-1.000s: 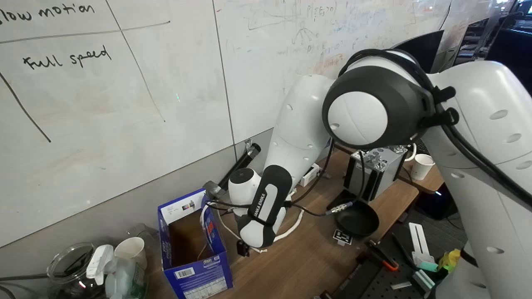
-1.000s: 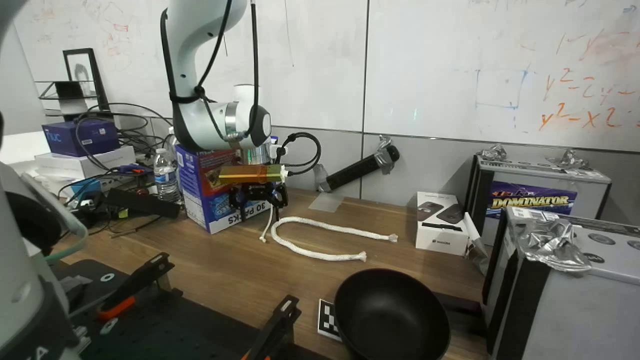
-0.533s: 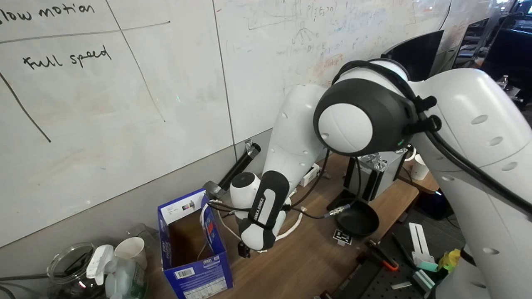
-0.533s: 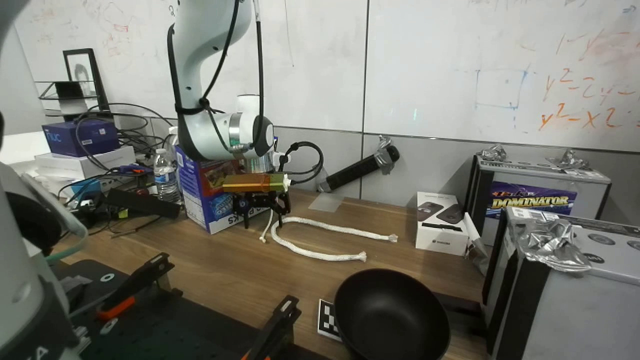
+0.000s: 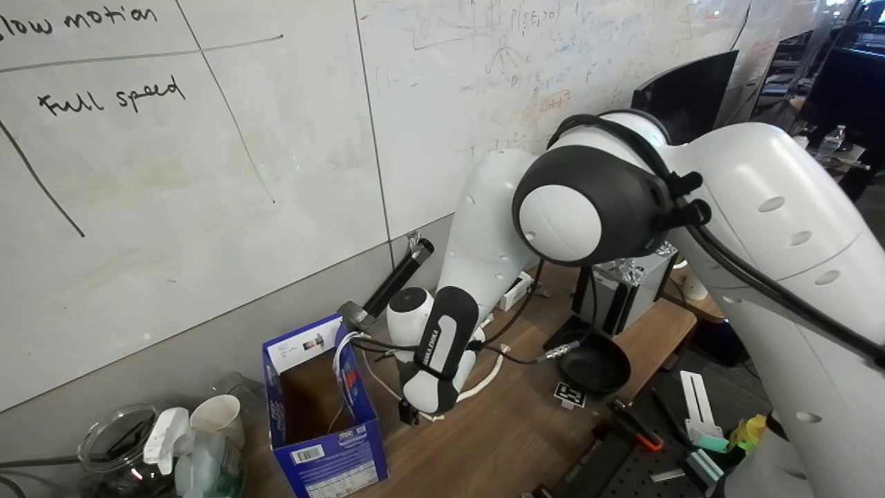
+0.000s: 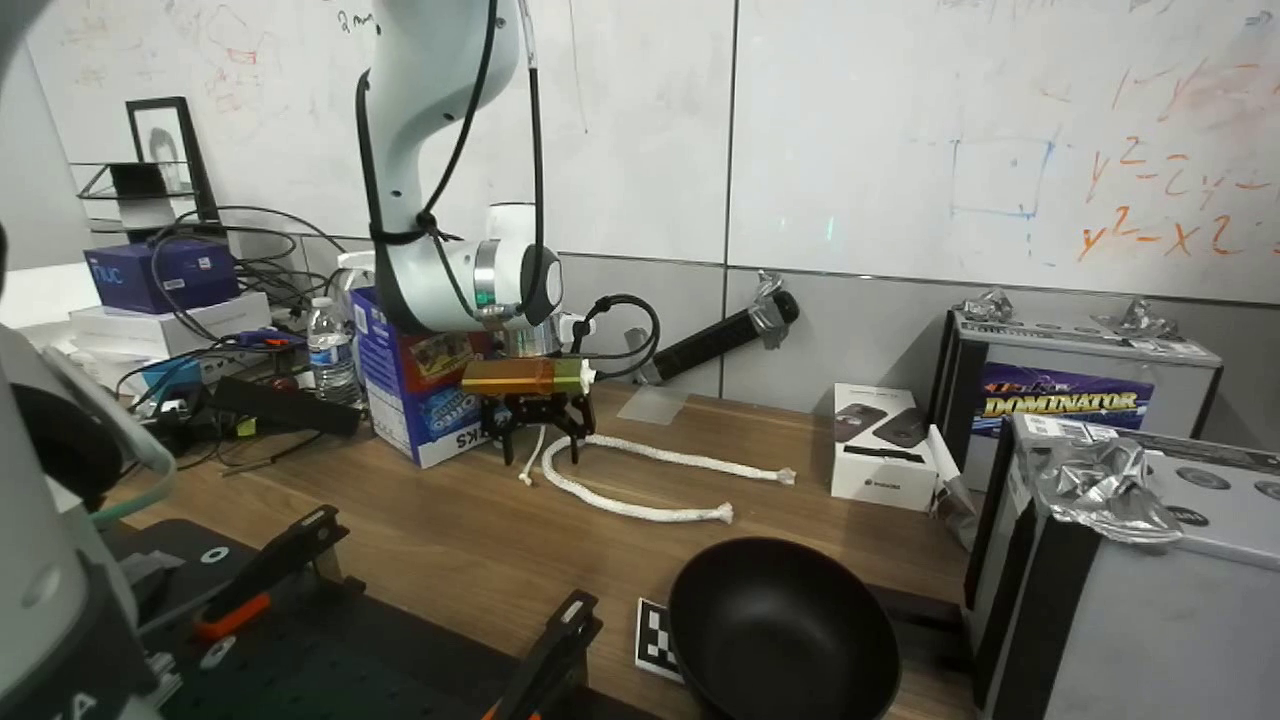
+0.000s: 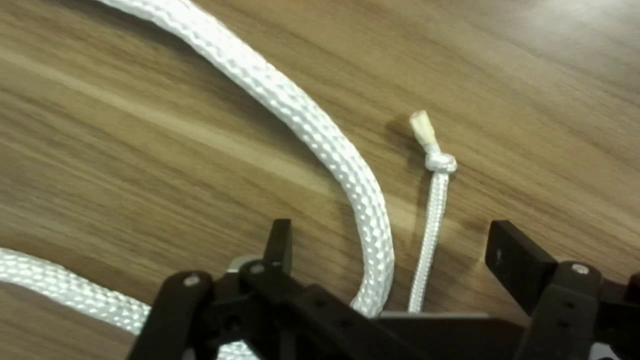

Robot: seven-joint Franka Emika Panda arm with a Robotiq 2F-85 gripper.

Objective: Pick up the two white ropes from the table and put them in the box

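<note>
The blue box [image 5: 346, 449] stands open-topped on the wood-grain bench [image 6: 440, 540], its brownish inside in view. Part of the thin white rope [image 7: 435, 212] is in it, hanging against the inner face of the wall nearest the claw [image 7: 391, 230]. More of that rope comes down outside the same wall to a knotted end at the bench, just beside the box; where it crosses the rim is partly hidden. The thick white rope [image 7: 320, 132] lies outside the box, on the bench near it, bent into a U with the curve toward the box and both ends pointing away.

The claw is released, fingers spread well apart, over the bench beside the box. In the wrist view the curve of the thick white rope and the knotted end of the thin one show between the fingers.

A paper cup [image 5: 235, 429] is near the box on the side away from the claw, with a spray bottle [image 5: 204, 467] there too, and a clear jar [image 5: 104, 477] farther off with dark items [image 5: 131, 441] inside. A water bottle [image 6: 330, 350] stands upright just beside the box. The black pan [image 6: 785, 640] and a printed white carton [image 6: 885, 480] sit well apart from the box, beyond the thick white rope.
</note>
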